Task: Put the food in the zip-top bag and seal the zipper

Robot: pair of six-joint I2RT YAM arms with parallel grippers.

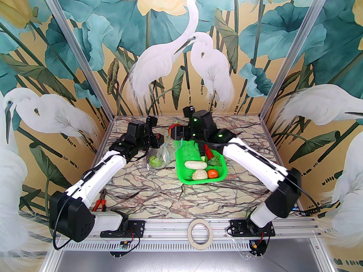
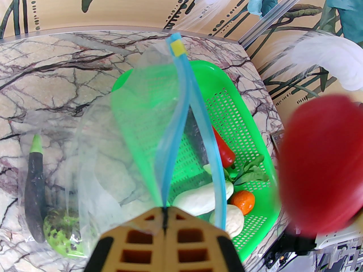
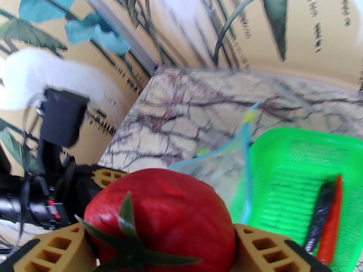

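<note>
My left gripper point(image 2: 165, 217) is shut on the mouth edge of the clear zip-top bag point(image 2: 113, 140) and holds it up beside the basket. The light-blue zipper point(image 2: 181, 95) gapes open, its yellow slider tab point(image 2: 178, 48) at the far end. Inside the bag lie a dark eggplant point(image 2: 35, 191) and a green fruit point(image 2: 62, 234). My right gripper point(image 3: 161, 245) is shut on the red tomato point(image 3: 161, 208), held in the air near the bag's mouth point(image 1: 173, 129). The rest of the food is in the basket: red chili point(image 2: 225, 152), white gourd point(image 2: 198, 198), orange point(image 2: 243, 202), pale cabbage point(image 2: 234, 221), leafy green point(image 2: 252, 174), another eggplant point(image 3: 320, 214).
The green mesh basket point(image 1: 219, 177) sits right of the table's centre, just right of the hanging bag point(image 1: 163, 153). Orange-handled pliers point(image 1: 99, 203) lie by the left arm's base. A tape roll point(image 1: 200, 232) rests on the front rail. Walls close off the back and sides.
</note>
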